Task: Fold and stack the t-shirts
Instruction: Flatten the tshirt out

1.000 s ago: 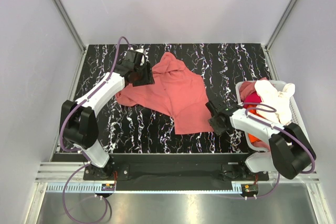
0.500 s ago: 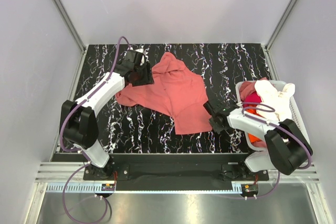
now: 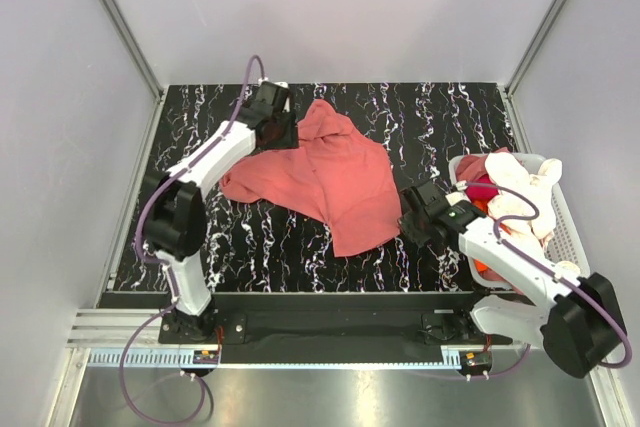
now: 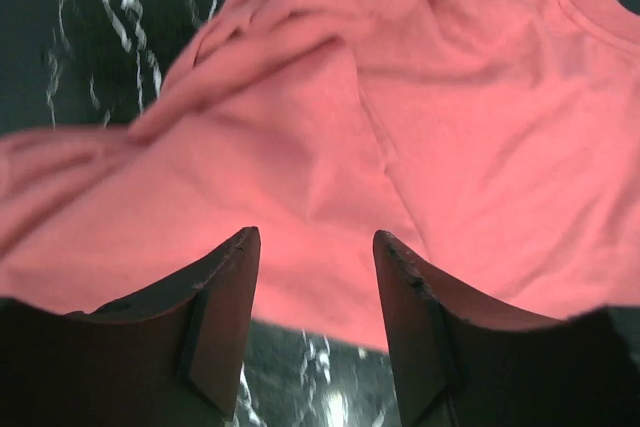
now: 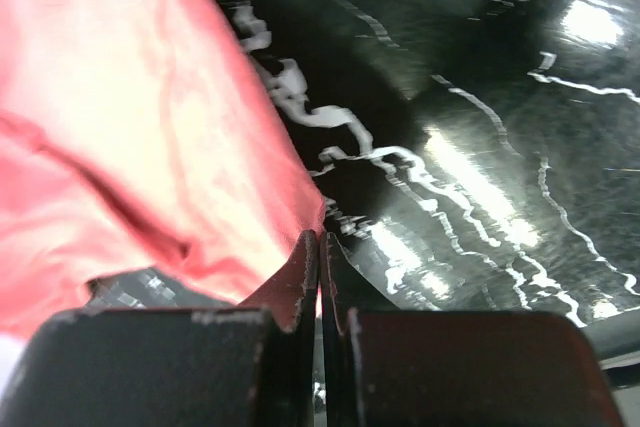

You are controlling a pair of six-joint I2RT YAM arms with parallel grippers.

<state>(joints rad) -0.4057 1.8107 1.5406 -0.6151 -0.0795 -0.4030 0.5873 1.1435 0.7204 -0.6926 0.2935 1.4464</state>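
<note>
black marbled tabletop carries the salmon-pink t-shirt, which lies rumpled and unfolded across the middle. the other t-shirts are heaped in the white basket at the right edge.

the main change is at the right claw. a second ago it stood half open at the shirt's near right hem, and it has now snapped fully shut there. in the right wrist view its jaws meet tip to tip, with the pink hem running right into them and a sliver of pink between, so it seems to have nipped the very edge of the cloth. the bite is thin.

the left arm has swung further toward the far side. the left claw now hangs over the shirt's far left part, near the collar. it is about half open, a touch narrower than before, and holds nothing. the left wrist view shows cloth beneath the gap but none between the jaws.

the shirt itself has hardly shifted. i judge the task is barely begun: one corner looks secured, and a second grip is needed before the shirt can be spread flat for folding. the thin right-hand pinch could slip once the cloth is pulled.
</note>
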